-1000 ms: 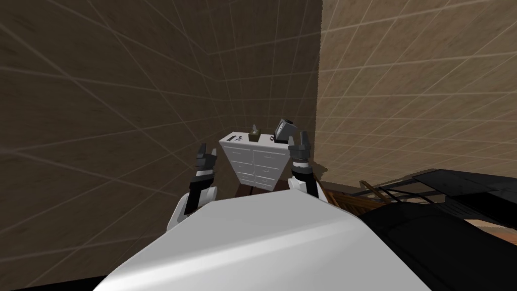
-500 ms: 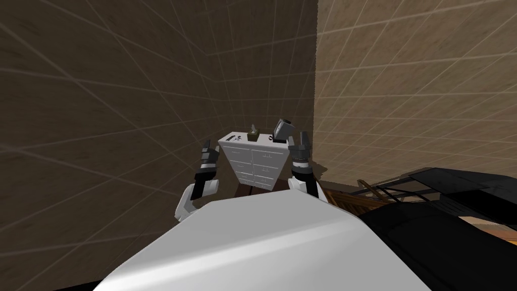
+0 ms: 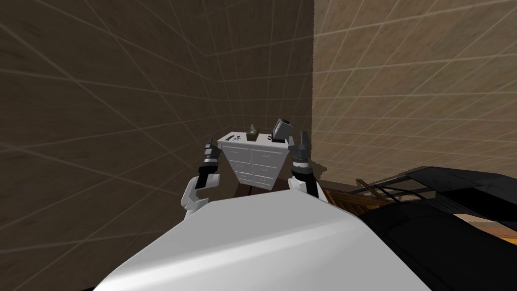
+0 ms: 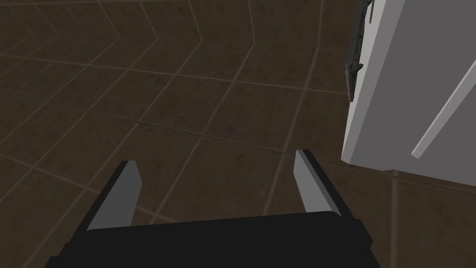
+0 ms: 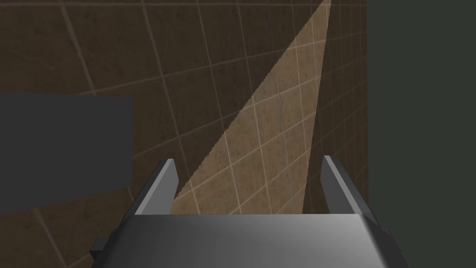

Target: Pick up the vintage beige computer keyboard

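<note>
The left claw (image 4: 216, 186) stood released, its two blades spread with nothing between them, raised just beside the left end of a white chest of drawers (image 3: 255, 161). The right claw (image 5: 248, 186) was likewise spread and empty, up by the chest's right end, near a dark grey boxy monitor (image 3: 280, 130). The keyboard (image 4: 355, 60) lay on the chest's top toward the left end, apart from both claws. Seen edge-on, it showed as a thin dark grey strip, cut off at one end, its keys impossible to make out. A small olive tissue box (image 3: 252, 134) stood between keyboard and monitor.
</note>
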Available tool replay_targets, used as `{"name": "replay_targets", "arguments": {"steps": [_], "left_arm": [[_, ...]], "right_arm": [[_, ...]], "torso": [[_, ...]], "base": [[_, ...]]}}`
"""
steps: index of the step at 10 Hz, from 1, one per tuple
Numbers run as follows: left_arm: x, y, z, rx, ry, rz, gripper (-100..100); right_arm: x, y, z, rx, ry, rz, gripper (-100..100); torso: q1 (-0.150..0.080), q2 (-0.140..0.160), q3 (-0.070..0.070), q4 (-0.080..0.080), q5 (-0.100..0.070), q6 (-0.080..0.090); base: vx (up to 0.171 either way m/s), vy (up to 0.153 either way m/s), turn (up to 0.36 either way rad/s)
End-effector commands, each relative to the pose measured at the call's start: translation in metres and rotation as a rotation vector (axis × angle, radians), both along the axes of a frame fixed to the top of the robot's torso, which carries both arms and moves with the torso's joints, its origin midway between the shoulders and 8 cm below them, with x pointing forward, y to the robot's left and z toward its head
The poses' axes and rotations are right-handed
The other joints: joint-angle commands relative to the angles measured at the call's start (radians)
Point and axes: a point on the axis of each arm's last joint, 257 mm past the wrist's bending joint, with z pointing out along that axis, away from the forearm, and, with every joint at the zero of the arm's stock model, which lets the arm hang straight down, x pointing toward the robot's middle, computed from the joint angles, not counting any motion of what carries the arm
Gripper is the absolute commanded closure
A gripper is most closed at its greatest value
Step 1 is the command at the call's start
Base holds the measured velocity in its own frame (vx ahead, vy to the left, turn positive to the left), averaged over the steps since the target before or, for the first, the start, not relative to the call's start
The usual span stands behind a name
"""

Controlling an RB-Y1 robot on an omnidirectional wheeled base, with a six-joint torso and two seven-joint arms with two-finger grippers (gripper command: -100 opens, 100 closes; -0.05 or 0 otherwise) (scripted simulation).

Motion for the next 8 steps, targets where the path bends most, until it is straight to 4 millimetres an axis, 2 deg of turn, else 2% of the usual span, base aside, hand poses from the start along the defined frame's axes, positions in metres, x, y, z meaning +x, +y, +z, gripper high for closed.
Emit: {"name": "replay_targets", "arguments": {"steps": [1, 3, 4, 6, 7, 8], "left_arm": [[0.017, 0.003, -0.006, -0.027, 0.036, 0.000, -100], [0.025, -0.001, 0.004, -0.034, 0.030, -0.002, -100], [0.040, 0.006, -0.005, -0.061, 0.072, 0.005, -100], [0.046, 0.003, 0.006, -0.065, 0.059, 0.000, -100], [0.061, 0.011, -0.004, -0.096, 0.103, 0.011, -100], [0.066, 0.007, 0.007, -0.100, 0.092, 0.006, -100]], "right_arm": [[0.000, 0.000, 0.000, 0.000, 0.000, 0.000, 0], [0.000, 0.000, 0.000, 0.000, 0.000, 0.000, 0], [0.000, 0.000, 0.000, 0.000, 0.000, 0.000, 0], [0.000, 0.000, 0.000, 0.000, 0.000, 0.000, 0], [0.000, 0.000, 0.000, 0.000, 0.000, 0.000, 0], [0.000, 0.000, 0.000, 0.000, 0.000, 0.000, 0]], "torso": [[0.000, 0.000, 0.000, 0.000, 0.000, 0.000], [0.000, 0.000, 0.000, 0.000, 0.000, 0.000], [0.000, 0.000, 0.000, 0.000, 0.000, 0.000], [0.000, 0.000, 0.000, 0.000, 0.000, 0.000], [0.001, 0.000, 0.000, 0.000, 0.000, 0.000], [0.001, 0.000, 0.000, 0.000, 0.000, 0.000]], "base": [[-0.018, -0.017, -0.018], [-0.010, -0.009, -0.002], [-0.010, -0.007, -0.014], [-0.006, -0.004, -0.007], [-0.009, -0.004, -0.015], [-0.009, -0.004, -0.011]]}}
